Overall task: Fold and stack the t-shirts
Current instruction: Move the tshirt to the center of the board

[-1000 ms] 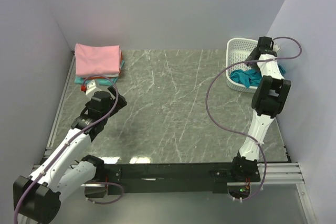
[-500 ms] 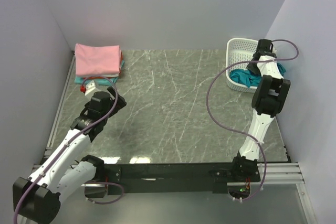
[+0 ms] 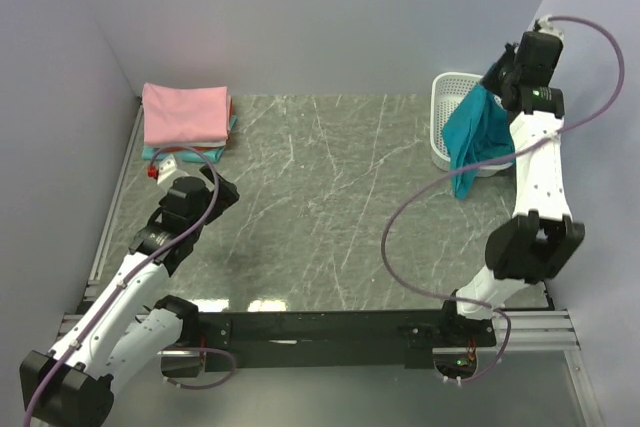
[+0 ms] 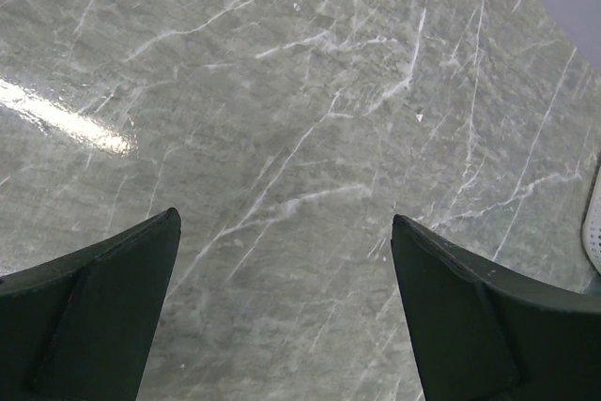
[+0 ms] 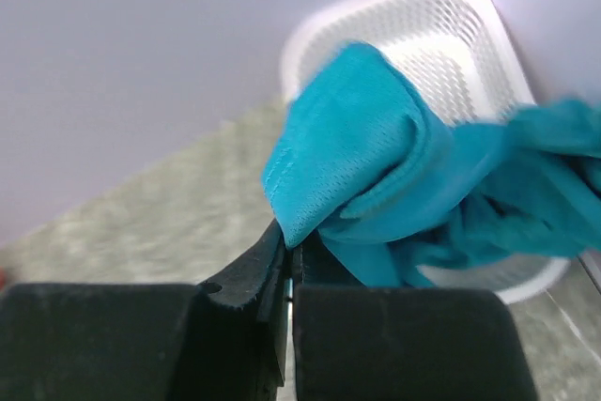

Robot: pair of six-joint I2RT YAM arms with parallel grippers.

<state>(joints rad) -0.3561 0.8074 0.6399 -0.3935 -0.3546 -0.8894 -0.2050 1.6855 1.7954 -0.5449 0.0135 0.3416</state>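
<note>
A teal-blue t-shirt (image 3: 474, 137) hangs in the air over the white lattice basket (image 3: 447, 107) at the back right, its lower end trailing past the basket's front rim. My right gripper (image 3: 497, 80) is raised high and shut on a bunched fold of this teal-blue t-shirt (image 5: 366, 166), the jaws (image 5: 293, 251) pressed together on the cloth. At the back left lies a folded stack with a pink t-shirt (image 3: 185, 113) on top and aqua and red edges beneath. My left gripper (image 3: 212, 194) hovers open over bare marble (image 4: 282, 185), its fingertips (image 4: 155, 241) wide apart.
Purple walls close in the table on the left, back and right. The grey marble tabletop (image 3: 320, 207) stretches between the stack and the basket (image 5: 441, 35). A small red and white fitting sits on my left gripper. A purple cable loops from the right arm.
My right gripper closed on the teal-blue t-shirt inside the basket and lifted it high, so the cloth now hangs out of the basket. The left arm barely moved.
</note>
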